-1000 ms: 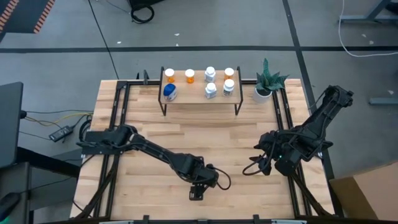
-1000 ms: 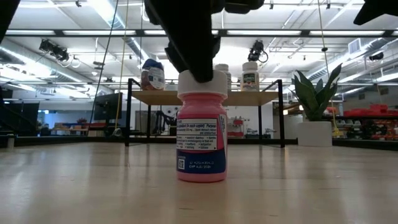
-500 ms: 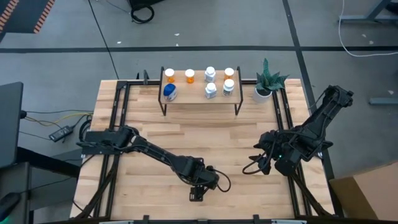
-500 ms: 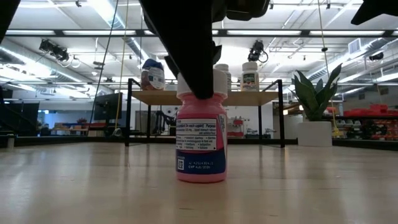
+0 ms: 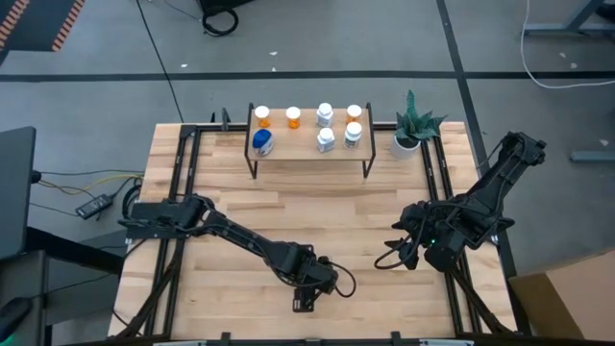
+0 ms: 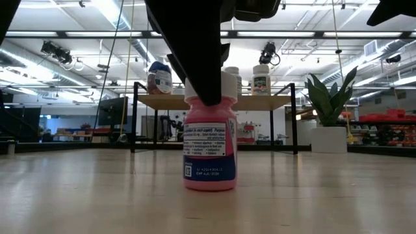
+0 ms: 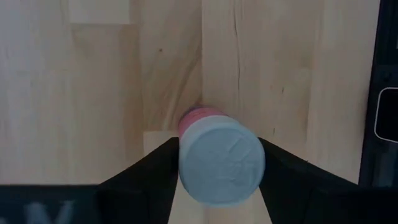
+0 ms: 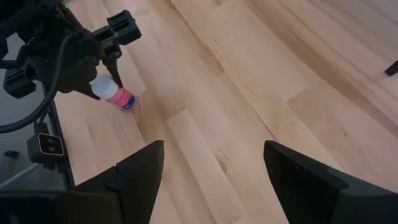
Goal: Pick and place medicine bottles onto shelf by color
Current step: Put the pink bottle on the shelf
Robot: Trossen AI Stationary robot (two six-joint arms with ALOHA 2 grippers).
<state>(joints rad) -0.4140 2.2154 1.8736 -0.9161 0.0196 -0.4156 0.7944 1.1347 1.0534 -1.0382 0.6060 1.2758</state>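
Observation:
A pink medicine bottle [image 6: 209, 156] with a white cap stands upright on its base near the table's near edge; it also shows in the right wrist view as the bottle [image 8: 119, 97]. My left gripper [image 7: 221, 171] comes down over it and is shut on it; in the high view the gripper [image 5: 306, 290] hides the bottle. The shelf [image 5: 298, 154] stands at the far edge with several orange and white bottles and one blue bottle [image 5: 262, 142] on it. My right gripper [image 8: 211, 177] is open and waits over the table's right part, touching nothing. My left gripper holds the pink bottle by its white cap [image 7: 221, 163], pinched between the two fingers [image 7: 163, 163], one on each side of the cap. The fingers come from above, pointing down. The bottle stands upright with its base [image 6: 209, 186] on the table.
A potted green plant [image 5: 411, 130] stands right of the shelf. Black rails [image 5: 183, 192] run along the table's left and right sides. Bare wood lies between the pink bottle and the shelf.
My left gripper has moved down a little over the pink bottle's cap, so its finger now reaches lower across the cap in the low view. The bottle has stayed standing on the table.

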